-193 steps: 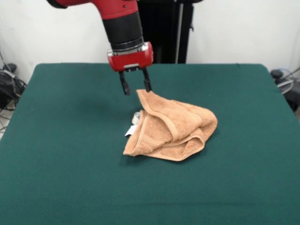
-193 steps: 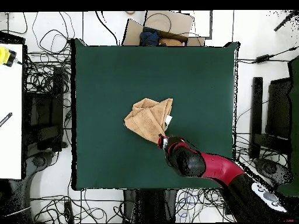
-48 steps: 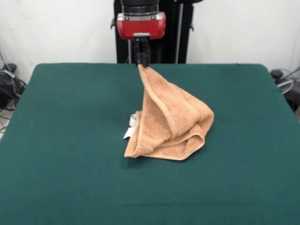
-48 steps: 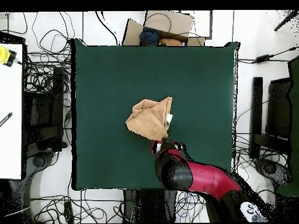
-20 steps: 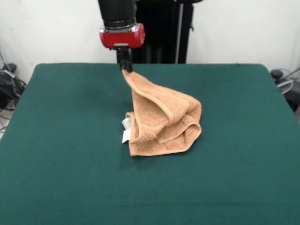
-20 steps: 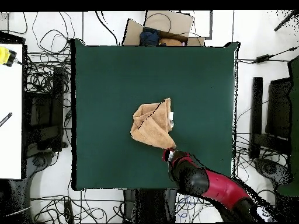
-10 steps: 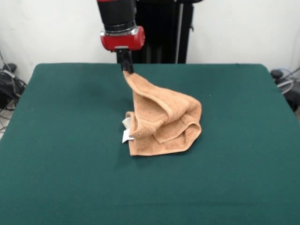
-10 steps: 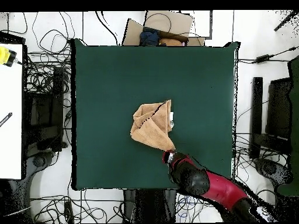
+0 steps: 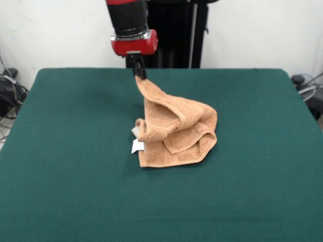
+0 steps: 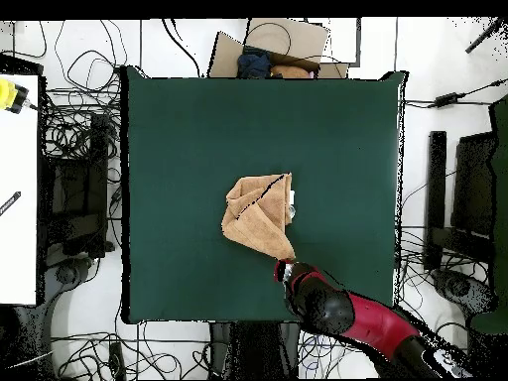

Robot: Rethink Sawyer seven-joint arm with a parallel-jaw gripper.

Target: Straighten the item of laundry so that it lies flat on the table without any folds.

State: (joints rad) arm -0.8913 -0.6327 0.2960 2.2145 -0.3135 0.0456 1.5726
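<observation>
- The near stretch of the dark green table (image 9: 75, 201) lies bare in the front view, its felt-like top running wide on every side of the cloth.
- The orange-tan towel (image 9: 176, 136) sits around the middle of the table, its lower part bunched in overlapping folds that rest on the felt, with a woven border band curling across the front.
- Two white tags (image 9: 137, 145) poke out at the towel's left edge in the front view, low down and touching the table (in the overhead view they show as a pale speck (image 10: 291, 210) on the towel's right side).
- From the heap, one corner of the towel rises in a taut, tilted peak toward the far side.
- The gripper (image 9: 139, 70) hangs over that peak, its dark fingers pressed together and pinching the raised corner.
- Above it comes the red wrist (image 9: 133, 44) and the black arm section.
- In the overhead view the towel (image 10: 258, 218) tapers to a point at the gripper (image 10: 283, 266).
</observation>
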